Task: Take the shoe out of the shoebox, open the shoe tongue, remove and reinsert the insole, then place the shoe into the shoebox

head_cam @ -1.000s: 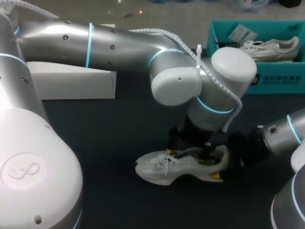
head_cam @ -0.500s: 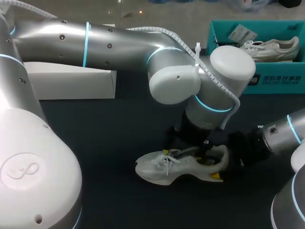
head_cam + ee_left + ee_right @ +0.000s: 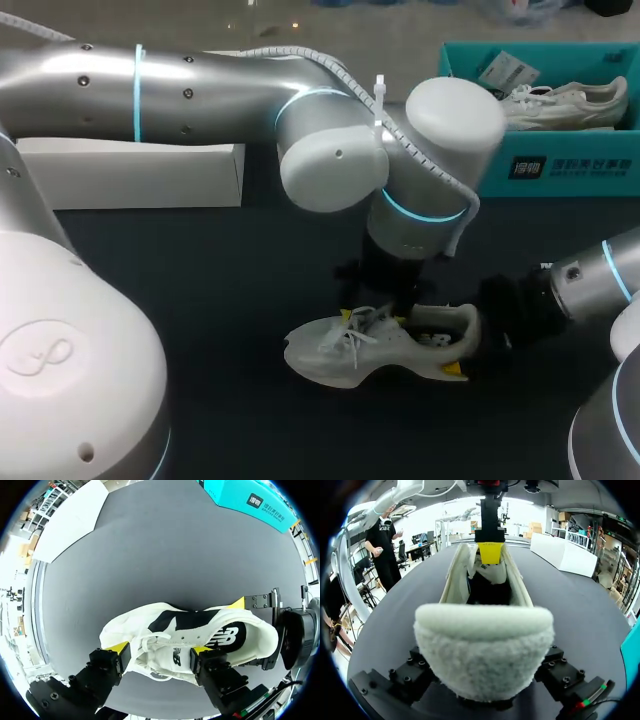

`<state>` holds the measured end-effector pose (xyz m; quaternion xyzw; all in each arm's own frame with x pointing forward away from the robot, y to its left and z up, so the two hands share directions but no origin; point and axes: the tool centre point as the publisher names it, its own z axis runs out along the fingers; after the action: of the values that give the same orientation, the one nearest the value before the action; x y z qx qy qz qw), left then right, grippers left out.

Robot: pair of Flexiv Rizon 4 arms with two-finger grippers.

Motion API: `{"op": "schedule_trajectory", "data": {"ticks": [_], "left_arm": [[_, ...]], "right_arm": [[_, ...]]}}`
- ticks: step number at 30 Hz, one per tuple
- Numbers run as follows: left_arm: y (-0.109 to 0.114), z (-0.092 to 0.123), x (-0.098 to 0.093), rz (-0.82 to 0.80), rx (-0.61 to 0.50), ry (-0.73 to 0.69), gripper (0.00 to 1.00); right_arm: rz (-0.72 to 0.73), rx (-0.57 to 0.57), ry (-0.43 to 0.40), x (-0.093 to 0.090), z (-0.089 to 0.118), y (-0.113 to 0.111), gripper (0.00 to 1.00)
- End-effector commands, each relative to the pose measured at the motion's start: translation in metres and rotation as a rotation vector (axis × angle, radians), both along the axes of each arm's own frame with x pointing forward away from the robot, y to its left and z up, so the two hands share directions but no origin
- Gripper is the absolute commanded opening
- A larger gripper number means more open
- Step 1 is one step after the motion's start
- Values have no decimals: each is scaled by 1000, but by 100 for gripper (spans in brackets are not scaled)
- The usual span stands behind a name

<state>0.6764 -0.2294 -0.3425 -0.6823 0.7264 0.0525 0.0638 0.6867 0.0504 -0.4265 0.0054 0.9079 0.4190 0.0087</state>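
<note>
A white shoe (image 3: 365, 350) stands upright on the dark table, toe to the left. My left gripper (image 3: 373, 318) comes down on its laced upper; in the left wrist view its yellow fingertips (image 3: 121, 649) touch the tongue and laces of the shoe (image 3: 170, 645) from both sides. My right gripper (image 3: 462, 350) stays shut on the heel. In the right wrist view the fluffy heel collar of the shoe (image 3: 484, 645) fills the space between that gripper's (image 3: 485, 682) fingers. The teal shoebox (image 3: 560, 172) stands at the back right.
A second white shoe (image 3: 565, 100) lies in the teal shoebox. A white box lid (image 3: 140, 172) lies at the back left. My left arm spans the middle of the table above the dark mat (image 3: 230, 300).
My left gripper has slid along the shoe from its opening toward the laces, and its fingers have narrowed onto the upper. The right gripper and the shoe have stayed put.
</note>
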Motion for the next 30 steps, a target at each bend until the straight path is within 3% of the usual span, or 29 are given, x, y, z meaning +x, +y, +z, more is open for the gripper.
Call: {"op": "schedule_trajectory", "data": {"ticks": [1, 11, 15, 17, 18, 30], "left_arm": [[7, 6, -1, -4, -40, 5, 49], [-4, 10, -3, -2, -82, 27, 41], [-7, 15, -5, -1, -105, 36, 26], [-8, 15, -5, -2, -129, 39, 5], [-9, 15, -6, -1, -137, 43, 0], [3, 37, -12, -1, -317, 27, 0]], "right_arm": [[-3, -5, -1, 0, -2, 1, 0], [-3, -5, -1, 0, -2, 1, 0], [-3, -5, -1, 0, -2, 1, 0], [-3, -5, -1, 0, -2, 1, 0], [-3, -5, -1, 0, -2, 1, 0], [-3, -5, -1, 0, -2, 1, 0]]}}
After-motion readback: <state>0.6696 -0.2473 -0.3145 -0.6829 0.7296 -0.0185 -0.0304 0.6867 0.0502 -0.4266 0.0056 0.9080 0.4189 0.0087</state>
